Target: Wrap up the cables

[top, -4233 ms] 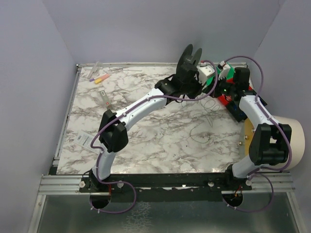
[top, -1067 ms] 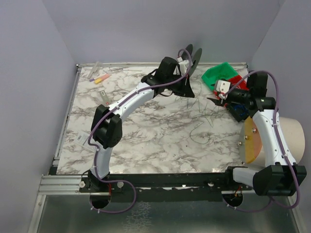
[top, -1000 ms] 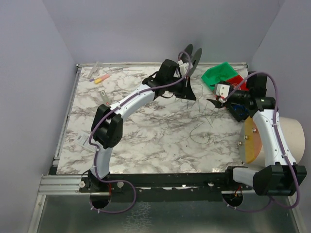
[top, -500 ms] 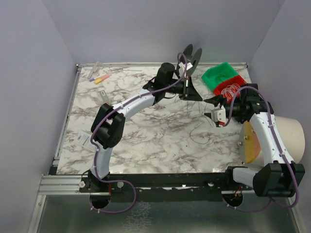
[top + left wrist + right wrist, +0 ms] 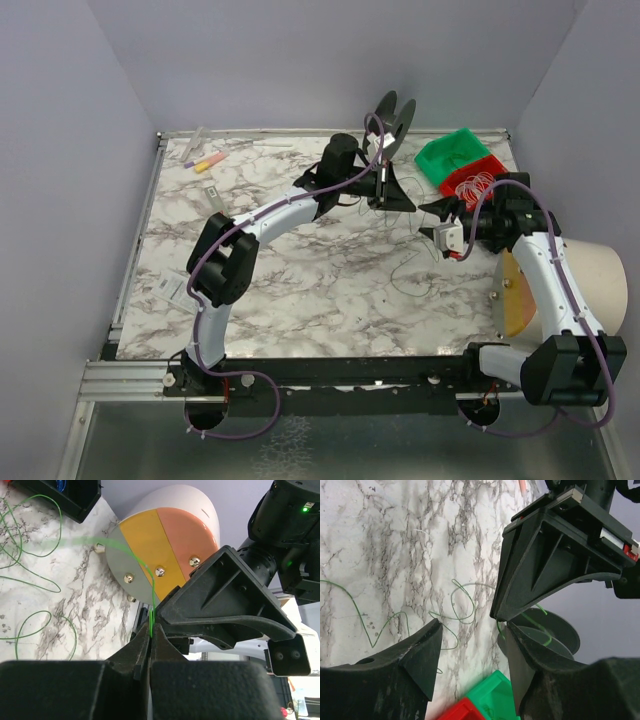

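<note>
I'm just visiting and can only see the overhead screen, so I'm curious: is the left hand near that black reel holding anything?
Observer: Yes. Its own camera shows the left hand shut on a thin green cable, pinched right at the fingertips.
Visitor: Is the right hand closed too?
Observer: No. The right hand is open, with nothing between its fingers, and it faces the left hand.
Visitor: Is any cable on the reel?
Observer: No, the right wrist camera shows some green cable hanging from the left hand in front of the reel.
</note>
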